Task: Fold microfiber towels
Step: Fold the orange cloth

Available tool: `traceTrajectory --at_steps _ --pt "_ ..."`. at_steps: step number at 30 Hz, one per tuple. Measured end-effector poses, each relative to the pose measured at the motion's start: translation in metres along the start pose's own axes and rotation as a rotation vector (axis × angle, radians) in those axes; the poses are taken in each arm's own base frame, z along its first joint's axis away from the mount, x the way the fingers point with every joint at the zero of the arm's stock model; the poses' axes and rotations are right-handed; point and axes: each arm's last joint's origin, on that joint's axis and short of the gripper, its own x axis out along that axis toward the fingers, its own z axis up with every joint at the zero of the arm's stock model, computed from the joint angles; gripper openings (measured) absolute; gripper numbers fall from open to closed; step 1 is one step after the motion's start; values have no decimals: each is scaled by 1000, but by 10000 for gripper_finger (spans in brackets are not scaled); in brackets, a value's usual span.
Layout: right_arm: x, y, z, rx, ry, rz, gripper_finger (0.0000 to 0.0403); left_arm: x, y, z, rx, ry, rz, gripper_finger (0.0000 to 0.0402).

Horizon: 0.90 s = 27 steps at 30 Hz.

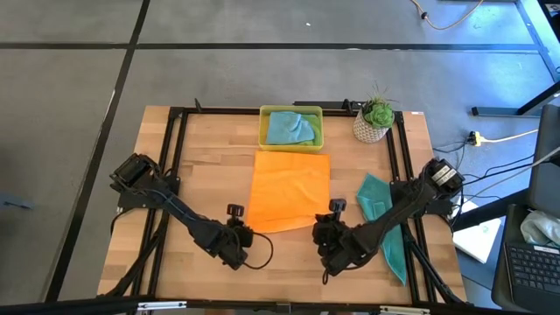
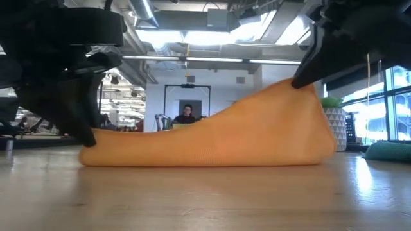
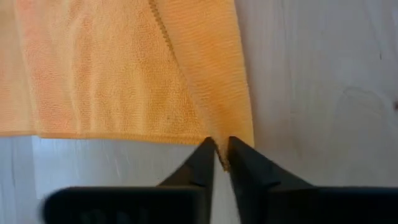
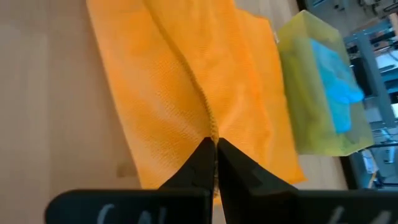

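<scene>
Orange towel spread mid-table on the wooden table, its far edge just short of the yellow tray, its near edge held at both front corners. Left gripper down at the near left corner, fingers pinched together on the towel's hem, the cloth's edge caught in the narrow slit between them in the left wrist view. Right gripper at the near right corner, clamped tight on a ridge of orange cloth, fingertips meeting over a seam in the right wrist view. From table height, towel lying flat and low at the picture's left, rising to a peak at the picture's right where a dark gripper lifts its corner off the wood. Teal towel bunched inside the tray at the table's far edge, showing blue through the tray's yellow wall. Another teal towel draped long and crumpled along the table's right side, partly under the right arm. Small potted plant in a pale pot just right of the tray. Beyond the table, a person seated far back in the room.
</scene>
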Motion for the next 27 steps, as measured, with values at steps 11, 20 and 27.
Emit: traceTrajectory --at_steps 11,20,27 --pt "-14 14 -7 -30 21 123 15 -1 0 -4 18 30 5 1" --pt "-41 45 -4 84 -16 472 15 -27 -24 -5 38 32 -115 0" --pt "-51 56 4 144 -51 655 15 -69 -54 -2 94 -34 -241 0"
